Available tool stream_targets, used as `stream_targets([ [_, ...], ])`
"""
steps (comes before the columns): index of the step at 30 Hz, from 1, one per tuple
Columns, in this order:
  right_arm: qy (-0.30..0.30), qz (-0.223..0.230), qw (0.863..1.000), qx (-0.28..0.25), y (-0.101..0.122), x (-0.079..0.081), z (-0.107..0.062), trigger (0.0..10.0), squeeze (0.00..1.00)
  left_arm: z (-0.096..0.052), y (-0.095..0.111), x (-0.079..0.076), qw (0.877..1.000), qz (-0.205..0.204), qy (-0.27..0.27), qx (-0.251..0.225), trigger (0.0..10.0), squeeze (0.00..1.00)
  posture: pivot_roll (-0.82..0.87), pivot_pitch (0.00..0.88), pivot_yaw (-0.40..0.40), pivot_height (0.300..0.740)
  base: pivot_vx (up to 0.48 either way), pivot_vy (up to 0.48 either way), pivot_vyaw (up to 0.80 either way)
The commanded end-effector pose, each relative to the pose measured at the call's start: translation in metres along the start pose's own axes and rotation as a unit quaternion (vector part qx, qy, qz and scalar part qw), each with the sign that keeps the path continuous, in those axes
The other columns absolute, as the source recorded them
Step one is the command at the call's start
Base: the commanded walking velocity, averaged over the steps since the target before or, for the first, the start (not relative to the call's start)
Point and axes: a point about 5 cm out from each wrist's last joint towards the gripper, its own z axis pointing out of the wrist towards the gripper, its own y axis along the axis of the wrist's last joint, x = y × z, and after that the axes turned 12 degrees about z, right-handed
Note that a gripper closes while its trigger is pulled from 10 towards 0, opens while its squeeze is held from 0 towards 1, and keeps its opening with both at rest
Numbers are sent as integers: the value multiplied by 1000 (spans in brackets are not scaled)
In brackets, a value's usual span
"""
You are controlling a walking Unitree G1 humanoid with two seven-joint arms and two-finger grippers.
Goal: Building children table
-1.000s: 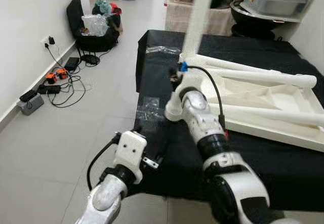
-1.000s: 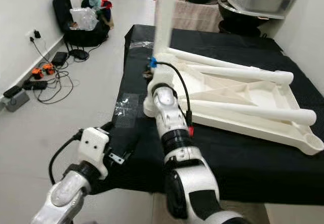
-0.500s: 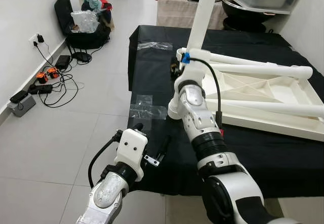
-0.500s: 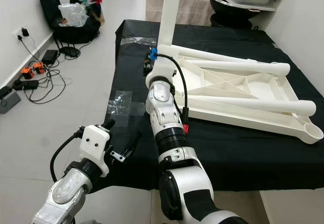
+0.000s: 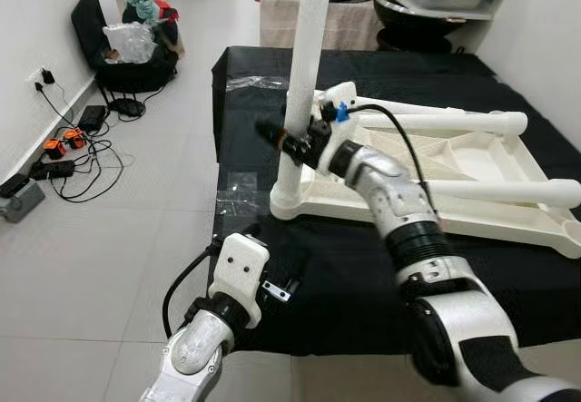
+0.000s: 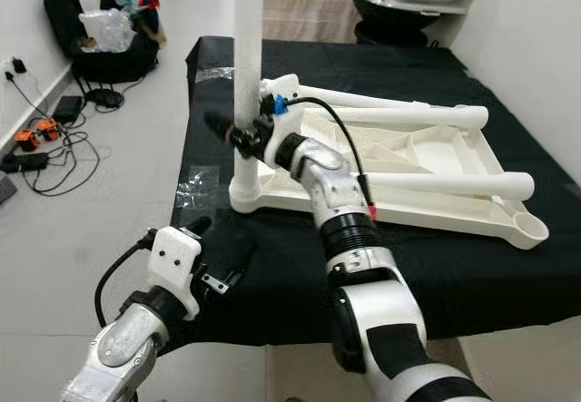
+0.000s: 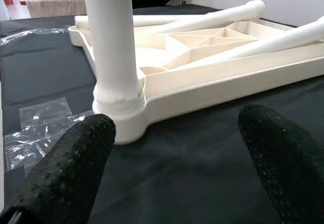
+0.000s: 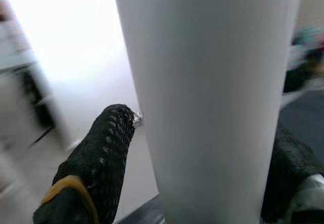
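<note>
A: Left gripper?
B: Fingers spread wide, empty, low at 7 o'clock over the black desk edge, aimed at the leg socket.
A: Right gripper?
B: At 12 o'clock, open around the upright white table leg, which stands in the corner socket of the upturned children's tabletop. Other legs lie flat across it.

A cream-white table frame with a white upright leg lies on a black cloth, beside pale grey floor tiles.
</note>
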Motion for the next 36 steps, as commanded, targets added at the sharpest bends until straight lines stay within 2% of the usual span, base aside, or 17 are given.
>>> stream_targets([
  [1, 75, 24, 996, 49, -18, 11, 5, 10000, 0, -1, -3, -1, 1000, 1, -2, 5, 10000, 0, 85, 31, -108, 740, 0, 0, 0],
  [5, 127, 43, 989, 57, -19, 15, 6, 10000, 0, -2, -3, -2, 1000, 0, -3, 6, 10000, 0, 91, 26, -105, 740, 0, 0, 0],
  [8, 131, 43, 989, 61, -20, 15, 8, 10000, 0, -2, -3, -2, 1000, 0, -4, 6, 10000, 0, 91, 26, -105, 740, 0, 0, 0],
  [9, 115, 45, 991, 56, -21, 13, 11, 471, 0, -3, -3, -2, 1000, 1, -4, 6, 10000, 0, 94, 19, -107, 740, 0, 0, 0],
  [11, 108, 49, 992, 45, -20, 13, 13, 0, 0, -3, -4, -3, 1000, 1, -4, 6, 10000, 0, 96, 15, -108, 740, 0, 0, 0],
  [14, 93, 52, 994, 32, -19, 12, 15, 0, 0, -3, -4, -3, 1000, 1, -3, 6, 10000, 0, 95, 15, -109, 740, 0, 0, 0],
  [18, 34, 57, 998, -1, -19, 8, 17, 0, 0, -3, -4, -3, 1000, 1, 0, 6, 10000, 0, 91, 13, -109, 740, 0, 0, 0],
  [20, -64, 50, 996, -32, -21, -1, 16, 0, 0, -2, -4, -2, 1000, 1, 1, 7, 10000, 0, 89, 16, -106, 740, 0, 0, 0],
  [21, -145, 33, 988, -49, -22, -9, 13, 0, 0, -2, -4, -2, 1000, 1, 1, 7, 10000, 0, 87, 20, -105, 740, 0, 0, 0],
  [22, -196, 20, 979, -61, -22, -13, 10, 0, 0, -2, -4, -1, 1000, 1, 1, 7, 10000, 0, 87, 20, -105, 740, 0, 0, 0],
  [23, -196, 20, 979, -61, -22, -13, 10, 0, 0, -2, -4, -1, 1000, 1, 1, 7, 10000, 0, 87, 20, -105, 740, 0, 0, 0],
  [25, -315, 3, 945, -85, -24, -23, -2, 0, 0, -1, -4, -1, 1000, 1, 0, 7, 10000, 0, 79, 24, -98, 740, 0, 0, 0],
  [27, -397, -13, 912, -101, -27, -28, -15, 0, 0, 0, -4, -1, 1000, 1, -1, 6, 10000, 0, 79, 23, -101, 740, 0, 0, 0],
  [30, -469, -10, 876, -115, -29, -32, -26, 0, 0, 0, -4, 0, 1000, 1, -2, 6, 10000, 0, 76, 25, -101, 740, 0, 0, 0],
  [32, -518, -14, 846, -126, -27, -34, -33, 0, 0, 0, -4, -1, 1000, 1, -1, 6, 10000, 0, 76, 25, -101, 740, 0, 0, 0],
  [35, -557, -20, 820, -133, -22, -36, -36, 0, 0, 0, -4, 0, 1000, 2, 0, 6, 10000, 0, 79, 27, -103, 740, 0, 0, 0],
  [36, -557, -20, 820, -133, -22, -36, -36, 0, 0, 0, -4, 0, 1000, 2, 0, 6, 10000, 0, 79, 27, -103, 740, 0, 0, 0],
])
